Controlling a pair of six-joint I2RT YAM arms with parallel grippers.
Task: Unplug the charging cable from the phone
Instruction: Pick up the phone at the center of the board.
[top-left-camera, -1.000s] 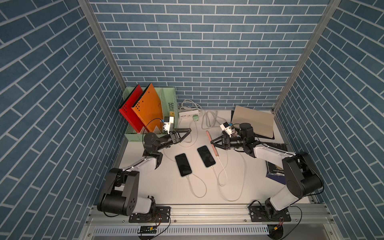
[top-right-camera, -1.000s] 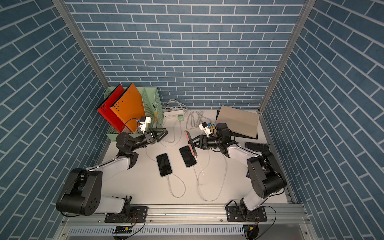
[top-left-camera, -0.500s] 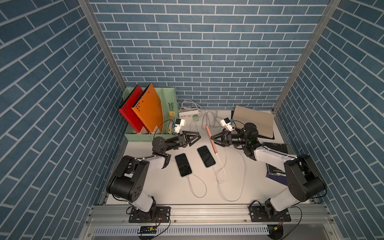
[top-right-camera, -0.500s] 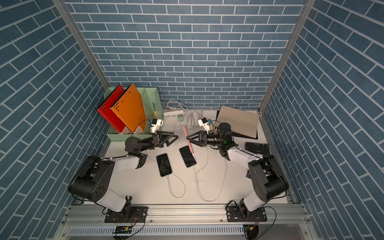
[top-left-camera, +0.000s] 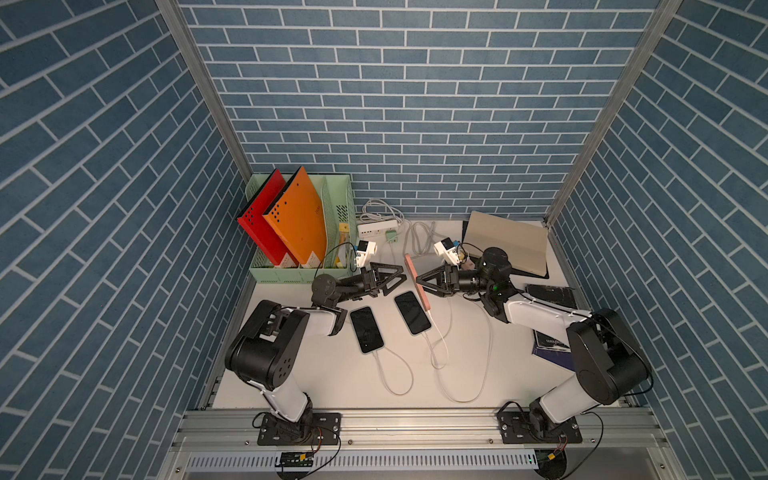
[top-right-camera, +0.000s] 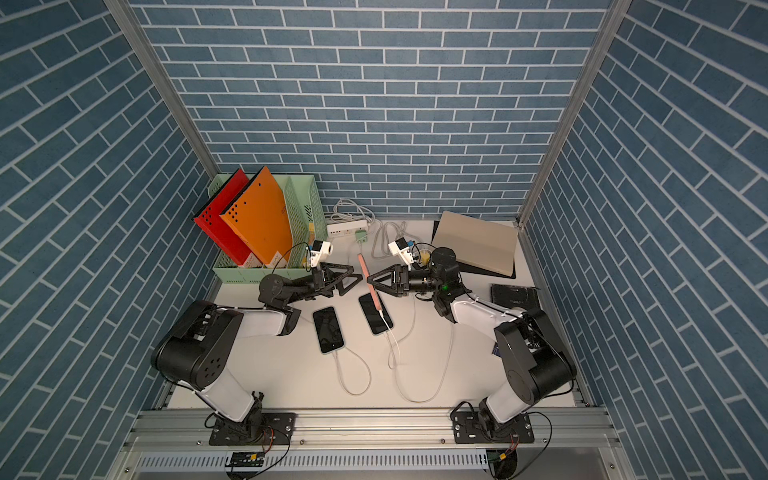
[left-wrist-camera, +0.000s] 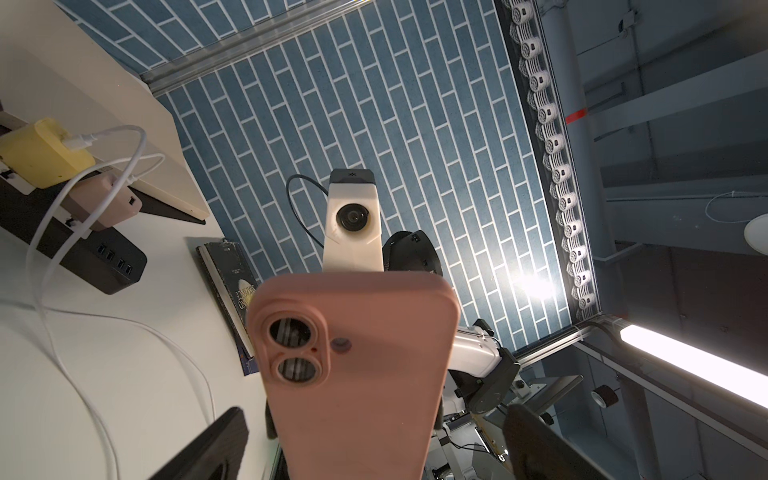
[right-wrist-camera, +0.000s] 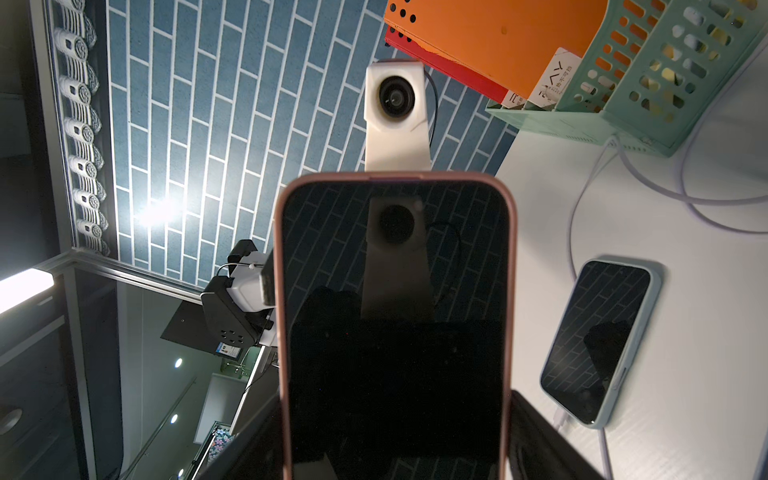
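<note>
The phone (top-left-camera: 417, 281) in its pink case stands on edge above the table, between the two arms. My right gripper (top-left-camera: 420, 281) is shut on it; in the right wrist view its dark screen (right-wrist-camera: 395, 311) fills the space between the fingers (right-wrist-camera: 536, 436). A white charging cable (top-left-camera: 434, 321) is plugged into the phone's near end and trails over the table. My left gripper (top-left-camera: 395, 281) is open and faces the phone's back (left-wrist-camera: 353, 374). Its fingers (left-wrist-camera: 208, 449) stand wide on either side without touching.
Two more phones (top-left-camera: 365, 329) (top-left-camera: 412, 312) lie flat with cables plugged in. A green file rack (top-left-camera: 299, 272) with red and orange folders stands at the back left, beside a white power strip (top-left-camera: 376, 227). A beige laptop (top-left-camera: 505, 243) and books (top-left-camera: 550, 293) are on the right.
My left gripper has swung right, from near the file rack to just behind the pink phone. The right gripper, still holding the phone, has shifted slightly left and back.
</note>
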